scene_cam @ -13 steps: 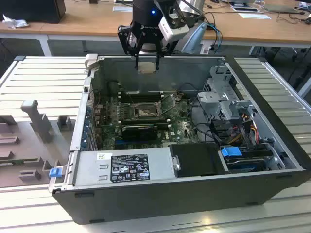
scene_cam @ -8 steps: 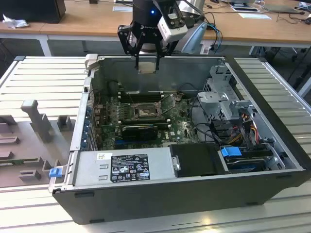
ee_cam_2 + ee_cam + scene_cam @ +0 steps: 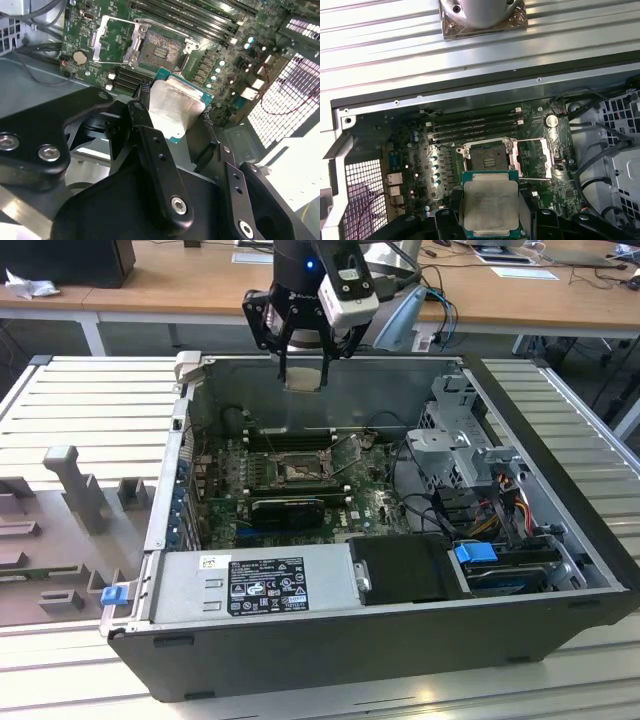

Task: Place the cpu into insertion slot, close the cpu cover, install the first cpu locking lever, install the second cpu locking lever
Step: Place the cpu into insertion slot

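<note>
The black gripper (image 3: 303,378) has its fingers (image 3: 141,112) clamped on opposite edges of the small flat silvery-grey square cpu (image 3: 490,204), high over the open dark grey computer case (image 3: 350,665) on the ribbed metal counter (image 3: 90,390) — an edge hold that likely keeps its underside untouched for a flat descent. In the exterior view it hangs at 12 o'clock from the black-rimmed square insertion slot (image 3: 487,159), which sits empty in the green circuit board (image 3: 555,187), the thin silver cpu cover frame (image 3: 536,158) swung open toward 3 o'clock — contacts bare.
</note>
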`<state>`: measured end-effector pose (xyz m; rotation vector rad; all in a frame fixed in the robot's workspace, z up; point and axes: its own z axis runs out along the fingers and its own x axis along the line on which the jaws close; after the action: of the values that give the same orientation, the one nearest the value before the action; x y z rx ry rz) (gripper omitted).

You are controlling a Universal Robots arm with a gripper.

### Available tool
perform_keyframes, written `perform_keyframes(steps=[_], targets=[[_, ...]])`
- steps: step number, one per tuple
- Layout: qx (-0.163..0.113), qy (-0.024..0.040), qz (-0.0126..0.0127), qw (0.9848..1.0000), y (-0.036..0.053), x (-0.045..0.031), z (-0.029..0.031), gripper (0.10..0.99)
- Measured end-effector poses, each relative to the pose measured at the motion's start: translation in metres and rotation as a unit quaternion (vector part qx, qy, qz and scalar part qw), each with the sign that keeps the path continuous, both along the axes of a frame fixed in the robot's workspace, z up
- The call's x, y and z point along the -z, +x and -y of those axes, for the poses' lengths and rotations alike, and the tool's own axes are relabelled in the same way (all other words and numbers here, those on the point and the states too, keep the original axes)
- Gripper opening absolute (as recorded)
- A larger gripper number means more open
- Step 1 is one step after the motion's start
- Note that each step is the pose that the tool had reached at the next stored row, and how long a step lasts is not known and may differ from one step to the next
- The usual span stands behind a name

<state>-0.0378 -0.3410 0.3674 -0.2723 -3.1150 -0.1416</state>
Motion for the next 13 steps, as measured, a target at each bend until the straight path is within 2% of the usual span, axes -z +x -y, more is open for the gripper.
perform_keyframes(steps=[4, 10, 13], targets=[[0.026, -0.0001, 0.0000, 0.9997, 0.0000, 0.0001, 0.0000, 0.533], [0.058, -0.0003, 0.0000, 0.9983, 0.0000, 0.0000, 0.0000, 0.533], [0.086, -0.0003, 0.0000, 0.9963, 0.0000, 0.0001, 0.0000, 0.533]])
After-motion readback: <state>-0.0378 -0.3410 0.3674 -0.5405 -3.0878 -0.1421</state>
